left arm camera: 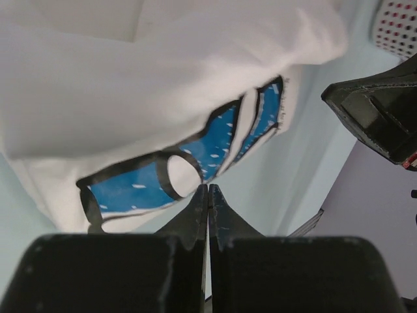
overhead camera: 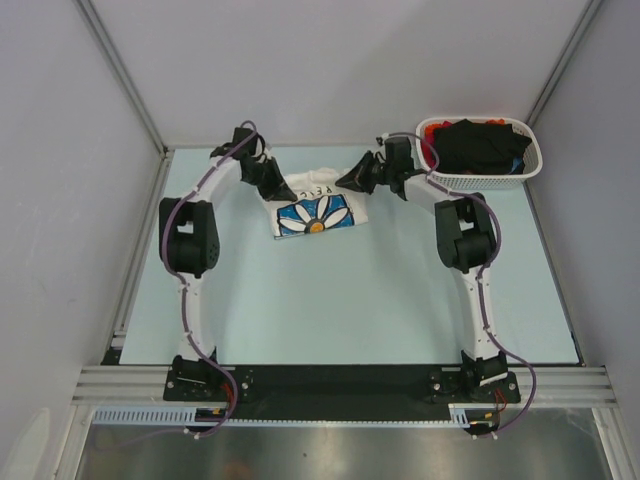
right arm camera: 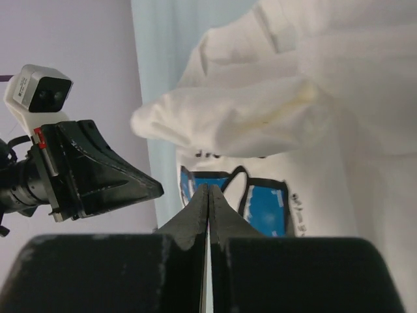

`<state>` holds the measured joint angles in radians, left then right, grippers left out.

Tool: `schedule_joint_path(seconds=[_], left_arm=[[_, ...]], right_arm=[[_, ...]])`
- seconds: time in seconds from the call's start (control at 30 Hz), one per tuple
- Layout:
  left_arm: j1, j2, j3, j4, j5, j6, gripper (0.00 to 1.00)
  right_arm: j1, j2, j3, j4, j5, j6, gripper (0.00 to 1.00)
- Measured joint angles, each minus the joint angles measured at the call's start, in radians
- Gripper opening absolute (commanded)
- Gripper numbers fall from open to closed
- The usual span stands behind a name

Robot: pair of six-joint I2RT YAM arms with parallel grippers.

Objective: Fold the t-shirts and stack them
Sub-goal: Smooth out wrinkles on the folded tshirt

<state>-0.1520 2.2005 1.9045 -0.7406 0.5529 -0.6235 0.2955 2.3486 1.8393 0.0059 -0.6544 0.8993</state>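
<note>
Here the white daisy-print t-shirt (overhead camera: 318, 208) lies bunched on the table (overhead camera: 350, 300) at upper centre of the overhead frame, its printed panel running left to right with a slight tilt. The left gripper (overhead camera: 283, 190) sits at the shirt's upper-left edge and the right gripper (overhead camera: 352, 181) at its upper-right, about equally near. Both are clenched tip to tip, with no cloth visible between them. The other shirts (overhead camera: 480, 142) fill the basket (overhead camera: 480, 178) at upper right, nearer the right arm.
</note>
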Motion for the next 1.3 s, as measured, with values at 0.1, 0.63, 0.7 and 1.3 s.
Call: schedule_joint_path(seconds=[0.1, 0.63, 0.7, 1.3], left_arm=[[-0.003, 0.078, 0.011, -0.003, 0.001, -0.005, 0.00], [0.036, 0.253, 0.171, 0.197, 0.067, -0.146, 0.00], [0.046, 0.294, 0.188, 0.219, 0.080, -0.173, 0.00], [0.083, 0.231, -0.011, 0.390, 0.188, -0.266, 0.00]], right_arm=[[0.005, 0.095, 0.019, 0.026, -0.060, 0.074, 0.00], [0.011, 0.249, 0.274, 0.202, -0.094, 0.235, 0.00], [0.011, 0.293, 0.311, 0.179, -0.072, 0.233, 0.00], [0.031, 0.273, 0.238, 0.029, 0.138, 0.121, 0.00]])
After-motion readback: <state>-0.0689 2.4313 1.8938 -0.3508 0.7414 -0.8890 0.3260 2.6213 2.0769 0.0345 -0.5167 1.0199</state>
